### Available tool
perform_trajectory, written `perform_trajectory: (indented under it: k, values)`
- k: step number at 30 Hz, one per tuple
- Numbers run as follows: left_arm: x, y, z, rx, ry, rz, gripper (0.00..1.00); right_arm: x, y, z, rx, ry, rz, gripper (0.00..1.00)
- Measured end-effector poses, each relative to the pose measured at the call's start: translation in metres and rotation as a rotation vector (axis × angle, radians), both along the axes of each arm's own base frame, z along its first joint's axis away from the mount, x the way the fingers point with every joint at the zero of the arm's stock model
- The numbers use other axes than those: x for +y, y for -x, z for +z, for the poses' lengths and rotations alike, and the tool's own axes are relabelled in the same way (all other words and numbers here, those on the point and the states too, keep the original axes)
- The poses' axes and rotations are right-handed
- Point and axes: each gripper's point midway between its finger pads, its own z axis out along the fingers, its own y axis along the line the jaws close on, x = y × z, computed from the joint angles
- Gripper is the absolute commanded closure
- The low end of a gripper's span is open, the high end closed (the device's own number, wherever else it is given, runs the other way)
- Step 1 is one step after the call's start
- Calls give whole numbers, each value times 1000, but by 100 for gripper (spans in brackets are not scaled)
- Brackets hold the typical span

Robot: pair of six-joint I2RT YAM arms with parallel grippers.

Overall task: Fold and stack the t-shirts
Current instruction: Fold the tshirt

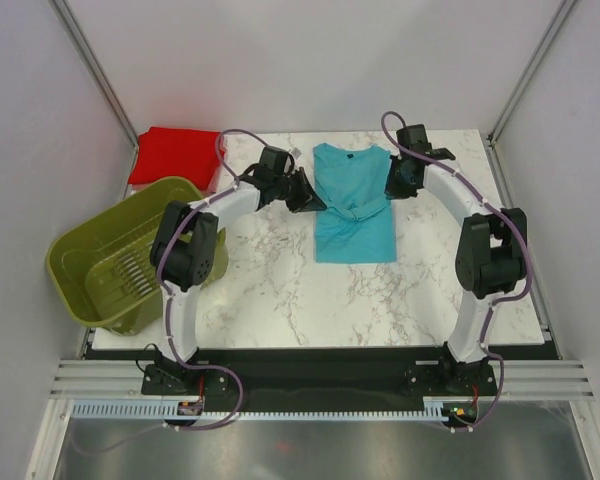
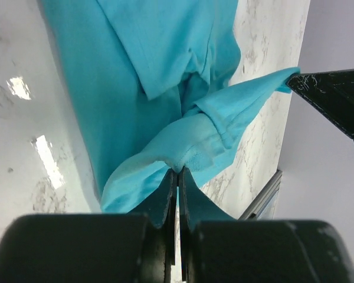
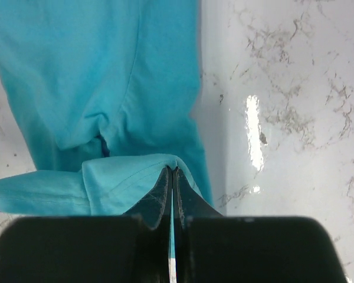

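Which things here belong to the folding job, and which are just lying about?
Job: turquoise t-shirt, pinched by left gripper and right gripper; red t-shirt, folded, far left.
Lying about: olive-green basket, at the left edge of the marble table.

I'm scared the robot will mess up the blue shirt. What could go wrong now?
The left gripper and right gripper each pinch only a small bit of the turquoise t-shirt at their tips, so the bottom hem might slip free. It also looks bunched and twisted across the middle, so the fold may come out lumpy.
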Motion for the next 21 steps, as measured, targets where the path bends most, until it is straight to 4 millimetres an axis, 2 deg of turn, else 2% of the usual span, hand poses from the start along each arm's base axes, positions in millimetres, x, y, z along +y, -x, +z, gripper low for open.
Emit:
perform_trajectory:
  k: [7,15,21]
  values:
    - [0,-36,-14,6,19,14,98,-8,-28,-12,10,-38,-5,100]
    - [5,-52,-33,40,15,35,98,-5,-49,-30,30,-81,1,100]
    - [4,-68,-30,25,30,44,98,-9,-63,-34,26,-112,-12,100]
